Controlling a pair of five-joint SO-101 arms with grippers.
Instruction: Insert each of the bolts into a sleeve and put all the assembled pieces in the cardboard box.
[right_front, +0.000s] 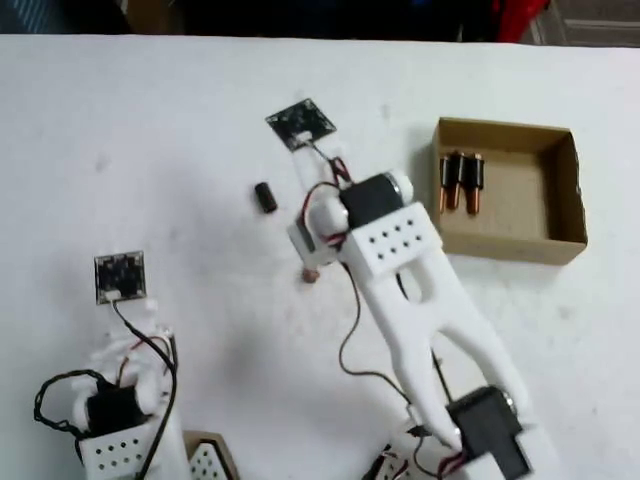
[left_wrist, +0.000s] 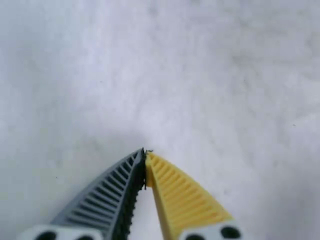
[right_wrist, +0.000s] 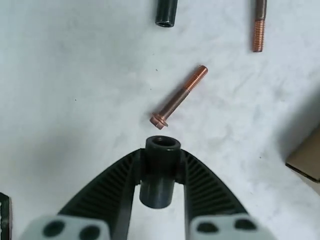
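Assembled pieces (right_front: 459, 182) lie in the cardboard box (right_front: 512, 243); the right gripper (right_wrist: 160, 154) pinches a sleeve (right_wrist: 157, 185) between its fingers (right_wrist: 112, 187), two bolts (right_wrist: 180, 96) and a spare sleeve (right_wrist: 166, 12) remain loose, and the left gripper (left_wrist: 145, 152) sits pressed together, empty.

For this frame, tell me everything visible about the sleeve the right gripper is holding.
The sleeve is a short black tube, matte, plastic- or rubber-like, with an open bore at the visible end. The right gripper clamps it between its ribbed black jaws. Its open end points toward the head of a copper bolt lying on the white table just beyond, apart from it.
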